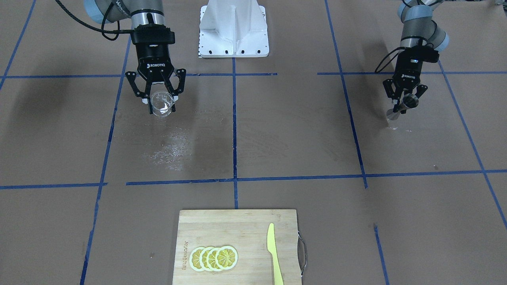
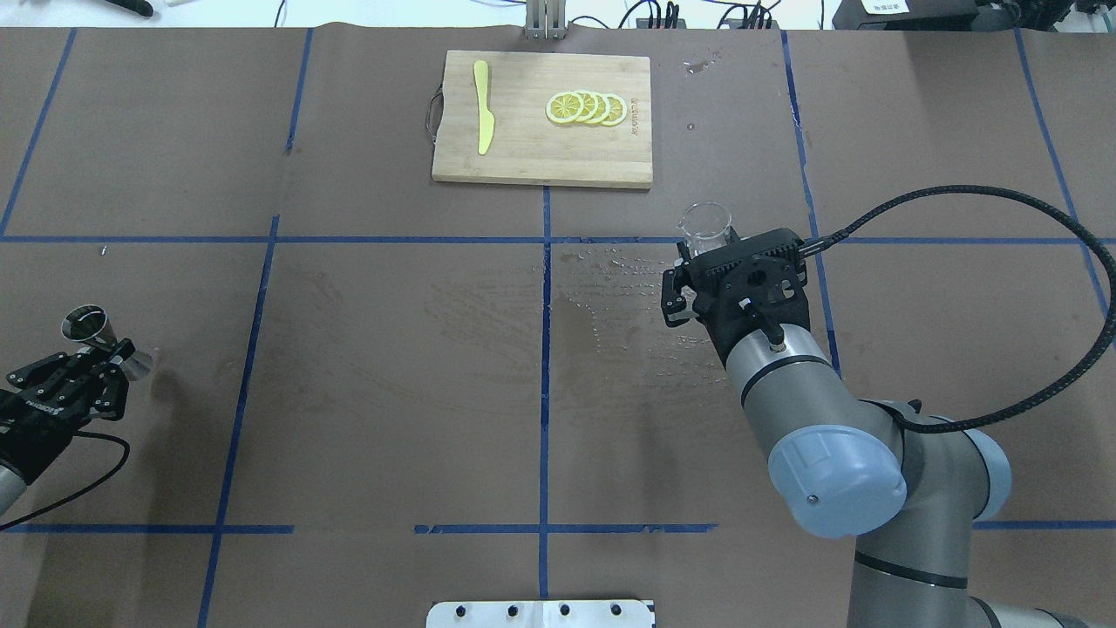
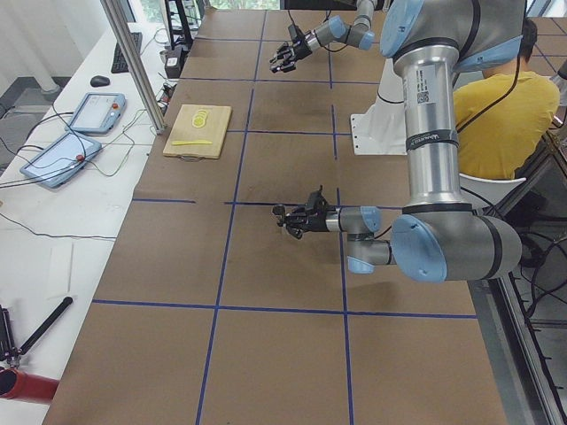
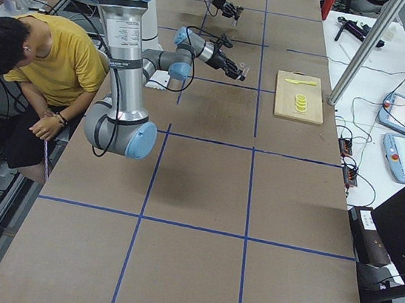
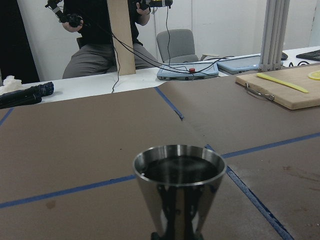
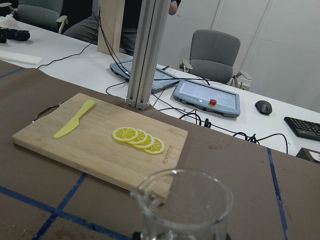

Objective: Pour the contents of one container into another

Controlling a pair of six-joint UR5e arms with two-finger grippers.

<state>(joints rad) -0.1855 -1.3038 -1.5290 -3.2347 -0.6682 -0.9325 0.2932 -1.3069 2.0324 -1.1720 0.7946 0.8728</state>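
Observation:
The clear glass cup with a pouring lip sits between the fingers of my right gripper, which is shut on it well above the table. It stands upright and looks empty in the right wrist view. From overhead, the cup pokes out beyond the right gripper. Far across the table, my left gripper is shut on the waist of the steel hourglass jigger. The jigger is upright with a dark inside. From overhead, the jigger is at the far left, in the left gripper.
A wet patch shines on the brown table cover near the glass cup. A bamboo cutting board with lemon slices and a yellow knife lies at the operators' edge. The white robot base stands between the arms. A person in yellow sits behind.

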